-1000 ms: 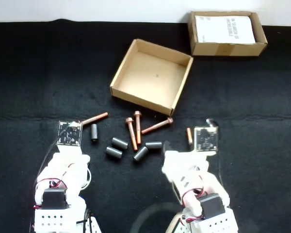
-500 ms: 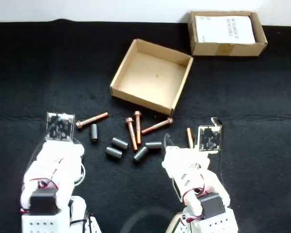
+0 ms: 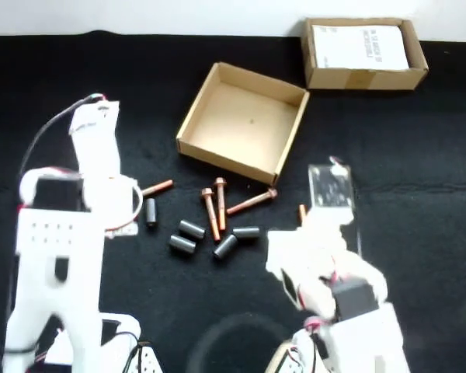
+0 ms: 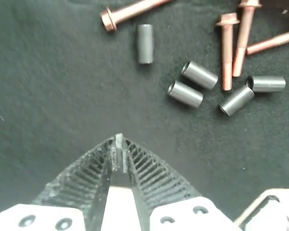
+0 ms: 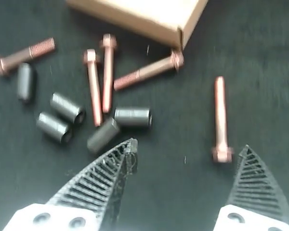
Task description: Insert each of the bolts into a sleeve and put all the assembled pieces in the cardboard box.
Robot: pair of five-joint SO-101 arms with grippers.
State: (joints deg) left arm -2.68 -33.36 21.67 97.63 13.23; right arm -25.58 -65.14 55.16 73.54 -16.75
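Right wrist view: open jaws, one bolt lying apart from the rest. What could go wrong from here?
1. The lone bolt lies close to one of the open right jaws, so closing might shove it aside rather than grip it.
2. The sleeves lie bunched beside two bolts; picking one could roll its neighbours.

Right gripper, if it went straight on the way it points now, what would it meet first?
Probably the lone copper-coloured metal bolt, lying just ahead of the open right gripper, off-centre toward one fingertip; the gripper's height is unclear.
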